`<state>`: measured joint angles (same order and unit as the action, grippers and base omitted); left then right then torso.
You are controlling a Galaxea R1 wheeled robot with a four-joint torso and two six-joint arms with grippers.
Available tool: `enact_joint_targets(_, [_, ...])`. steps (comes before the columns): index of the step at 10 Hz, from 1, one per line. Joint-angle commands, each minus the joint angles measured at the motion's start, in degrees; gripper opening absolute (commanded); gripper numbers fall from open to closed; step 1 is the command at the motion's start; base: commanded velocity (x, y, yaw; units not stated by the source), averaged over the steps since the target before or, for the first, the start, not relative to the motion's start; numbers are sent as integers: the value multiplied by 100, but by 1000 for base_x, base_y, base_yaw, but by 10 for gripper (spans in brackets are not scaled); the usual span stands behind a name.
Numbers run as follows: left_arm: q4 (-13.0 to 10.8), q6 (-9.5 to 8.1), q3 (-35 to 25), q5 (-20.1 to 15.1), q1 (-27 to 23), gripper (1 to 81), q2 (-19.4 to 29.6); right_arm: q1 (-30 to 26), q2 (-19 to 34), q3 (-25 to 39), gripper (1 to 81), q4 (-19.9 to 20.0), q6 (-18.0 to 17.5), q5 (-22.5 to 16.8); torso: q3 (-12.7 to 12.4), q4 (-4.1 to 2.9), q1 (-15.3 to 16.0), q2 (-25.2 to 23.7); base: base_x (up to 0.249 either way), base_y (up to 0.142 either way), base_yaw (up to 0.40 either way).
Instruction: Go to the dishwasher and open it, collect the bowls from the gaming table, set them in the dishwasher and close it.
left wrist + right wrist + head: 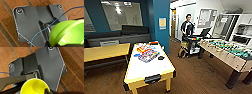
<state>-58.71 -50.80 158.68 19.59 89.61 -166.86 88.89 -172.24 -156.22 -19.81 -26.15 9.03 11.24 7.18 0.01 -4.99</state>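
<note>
From my head camera I look down on the gaming table [149, 67], a long narrow white-topped table with yellow edges, standing on a brown wooden floor [196, 72]. Colourful board game boxes [146, 53] lie toward its far end, nearer the left long edge, and a small dark flat object [161, 58] sits just beside them, close to the right long edge. The near half of the top is bare white. A yellow wooden table [105, 52] stands to the left, in front of a dark sofa [116, 36], and a foosball table [229, 51] with a green field stands well apart on the right. Beyond it a person [187, 26] stands behind a cart with a laptop.

At my left wrist a lime-green bowl [67, 33] shows large, tilted, its outer wall toward the camera, over the wooden floor. A thin blue cable [43, 30] crosses my dark mounting plate beside it. A dark part touches the bowl's lower rim, so I seem to be gripping it, though I cannot tell the left pincer's state for certain.

At my right wrist a second bowl [34, 87] faces its hollow to the camera and looks more yellow-green here. A dark finger [46, 91] hooks over its rim, my right pincer closed on the bowl.
</note>
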Motion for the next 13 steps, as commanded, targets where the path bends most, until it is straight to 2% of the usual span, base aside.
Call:
enact_joint_targets(1, [26,0,49,-280,-141,10,109,-209,-23,5,10,-84,57,-253,0,0,0,0,0,0,-400])
enact_joint_targets(13, [53,17,49,-298,-132,10,4,-121,-32,-30,10,-137,66,-209,0,0,0,0,0,0,-400])
